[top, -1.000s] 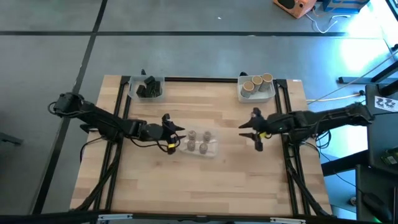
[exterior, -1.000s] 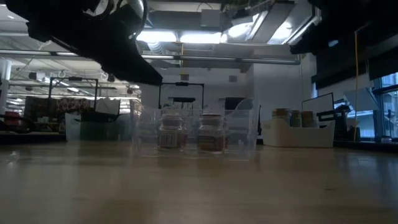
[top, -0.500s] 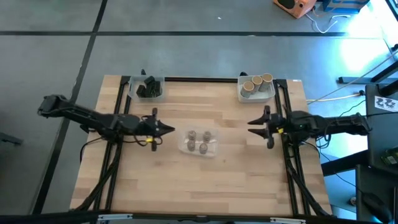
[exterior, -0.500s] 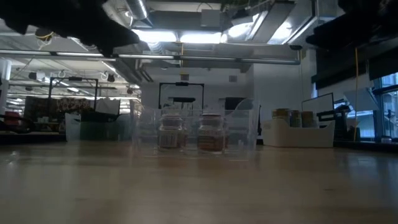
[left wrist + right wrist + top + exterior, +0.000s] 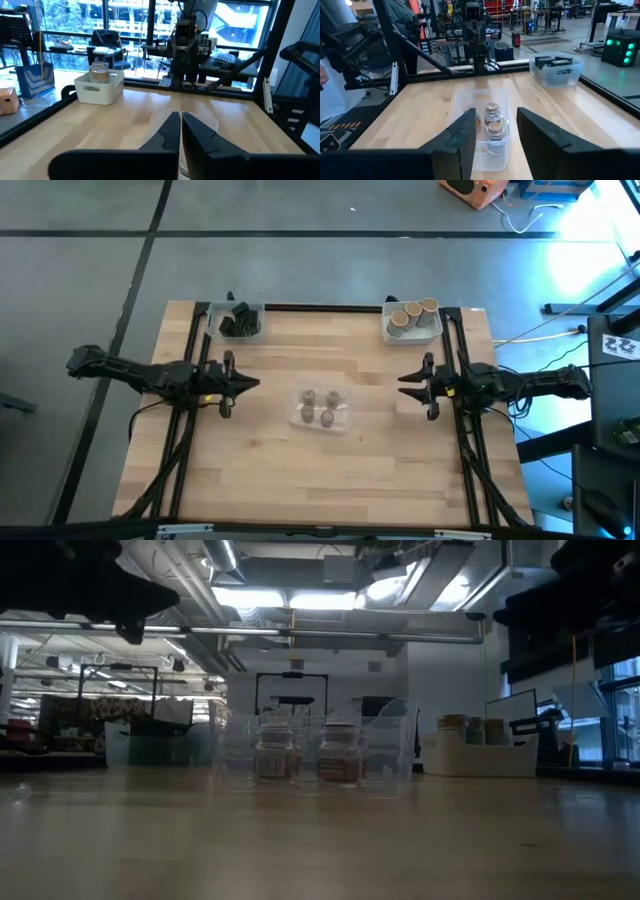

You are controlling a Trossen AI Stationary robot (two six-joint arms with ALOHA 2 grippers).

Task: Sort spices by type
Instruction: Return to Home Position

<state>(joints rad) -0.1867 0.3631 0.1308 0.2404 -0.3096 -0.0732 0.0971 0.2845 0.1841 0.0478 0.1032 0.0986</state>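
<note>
Several small grey-brown spice jars (image 5: pixel 319 409) stand upright in a clear tray (image 5: pixel 342 420) at the table's middle; they also show in the low view (image 5: pixel 300 755) and the right wrist view (image 5: pixel 491 120). Dark blocky spices (image 5: pixel 238 321) lie in a clear tray at the far left. Three tan cylinders (image 5: pixel 412 312) stand in a white tray (image 5: pixel 430 328) at the far right. My left gripper (image 5: pixel 256 384) is shut and level, left of the jars, holding nothing (image 5: pixel 180 117). My right gripper (image 5: pixel 403 385) is open and level, right of the jars, with nothing between its fingers (image 5: pixel 495 114).
Black frame rails (image 5: pixel 196 350) run along the table's left, far and right edges. Both arms reach in over the side rails. Bare wood (image 5: pixel 320 480) lies between the jars' tray and the near edge.
My left gripper has drawn back from the jars' tray toward the table's left edge, shut with nothing in it, and tipped up to level. My right gripper has pulled back a little toward the right edge and tipped to level, staying open. The jars have not moved.
</note>
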